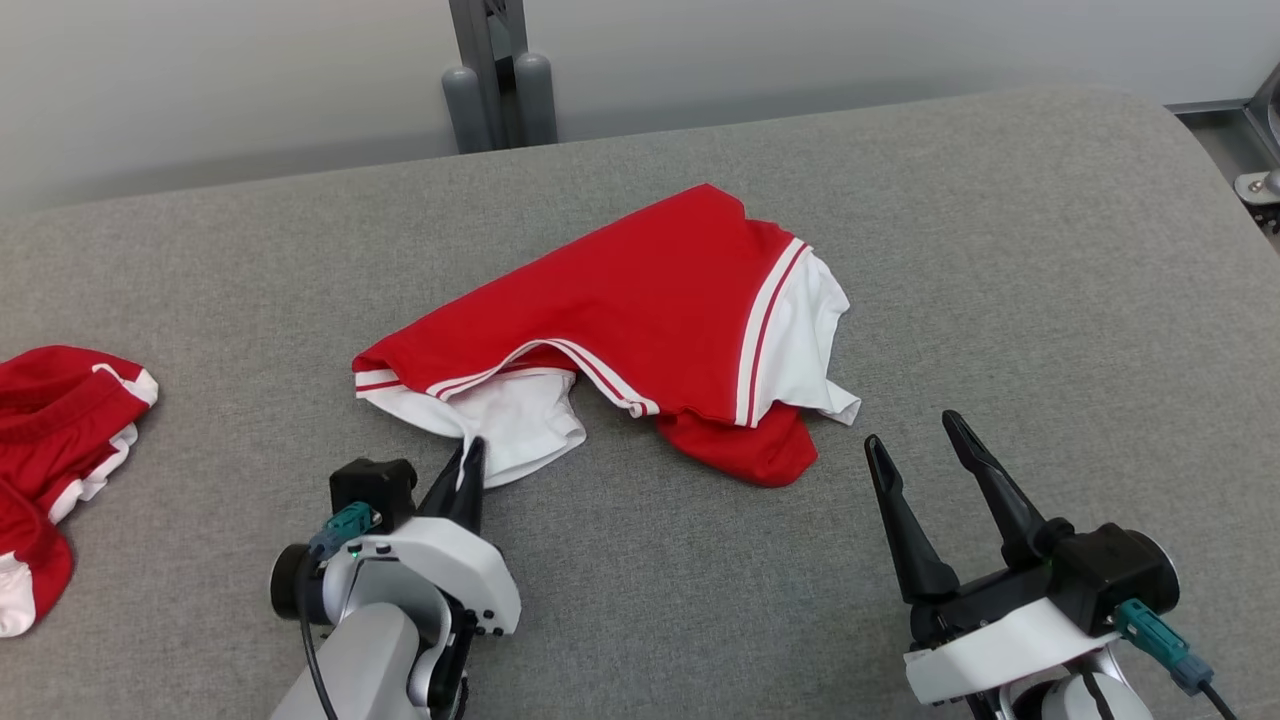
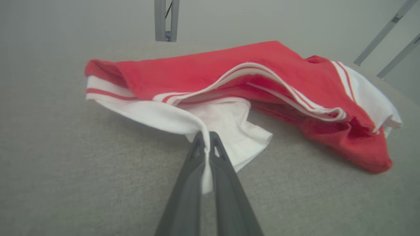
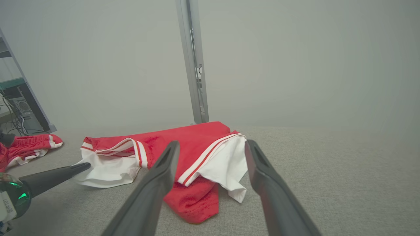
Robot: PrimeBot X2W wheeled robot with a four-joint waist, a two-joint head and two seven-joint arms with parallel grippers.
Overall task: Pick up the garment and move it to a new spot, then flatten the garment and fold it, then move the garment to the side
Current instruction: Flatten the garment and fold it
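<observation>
A red garment [image 1: 640,300] with white panels and red-white stripes lies crumpled in the middle of the grey padded table [image 1: 1000,250]. My left gripper [image 1: 470,455] is shut on the garment's white near-left edge; the left wrist view shows the white cloth [image 2: 206,154] pinched between the two dark fingers. My right gripper [image 1: 910,432] stands open just off the garment's near-right corner, touching nothing. In the right wrist view the garment [image 3: 193,144] lies beyond the open fingers [image 3: 164,164], and the left gripper's fingers [image 3: 55,175] come in from the left.
A second red and white garment [image 1: 50,440] lies bunched at the table's left edge. A grey metal post [image 1: 500,70] stands behind the table's far edge. A metal fixture [image 1: 1262,140] sits beyond the far right corner.
</observation>
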